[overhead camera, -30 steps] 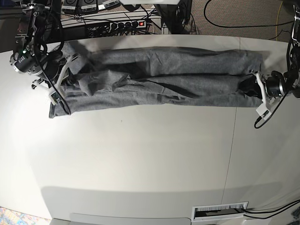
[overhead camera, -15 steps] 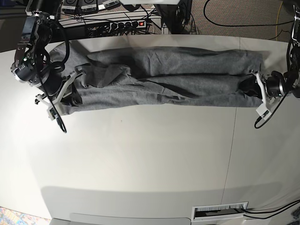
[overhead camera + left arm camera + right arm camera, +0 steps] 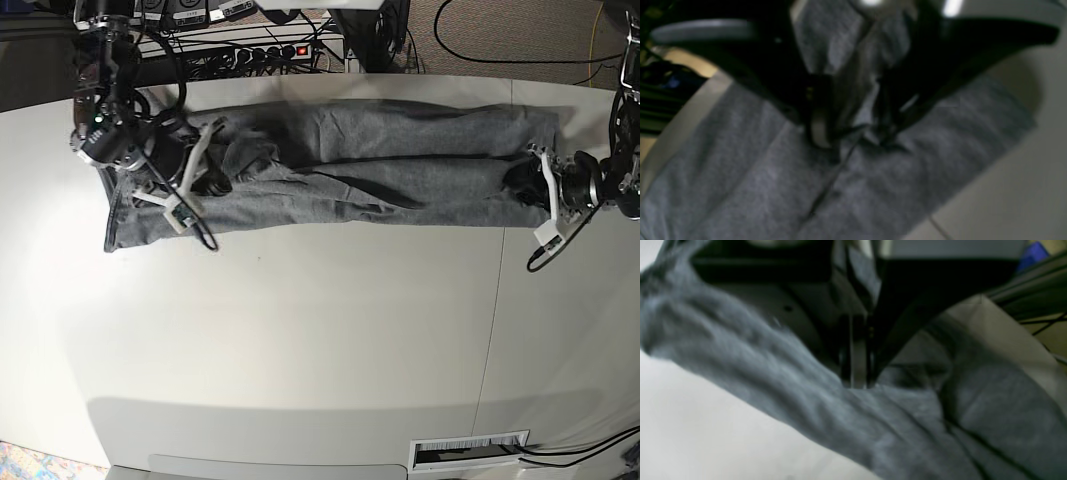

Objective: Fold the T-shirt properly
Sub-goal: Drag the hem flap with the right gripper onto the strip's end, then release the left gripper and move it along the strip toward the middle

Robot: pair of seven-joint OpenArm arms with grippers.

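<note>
The grey T-shirt [image 3: 380, 160] lies as a long, creased band across the far part of the white table [image 3: 300, 330]. On the base view's left, my right gripper [image 3: 213, 183] sits on the shirt's bunched end. The right wrist view shows this gripper [image 3: 857, 380] shut, pinching a ridge of the T-shirt [image 3: 806, 400]. At the band's other end is my left gripper [image 3: 522, 185]. In the left wrist view its [image 3: 853, 133] jaws stand apart, with a fold of the T-shirt [image 3: 740, 173] lying loosely between them.
A power strip and cables [image 3: 265, 50] sit behind the table's far edge. A white slotted box [image 3: 468, 452] is at the near edge. A black cable [image 3: 545, 255] hangs off my left arm onto the table.
My right arm has travelled rightward over the shirt's end, and its jaws have closed on the cloth. My left gripper has shifted slightly inward and its jaws have widened.
</note>
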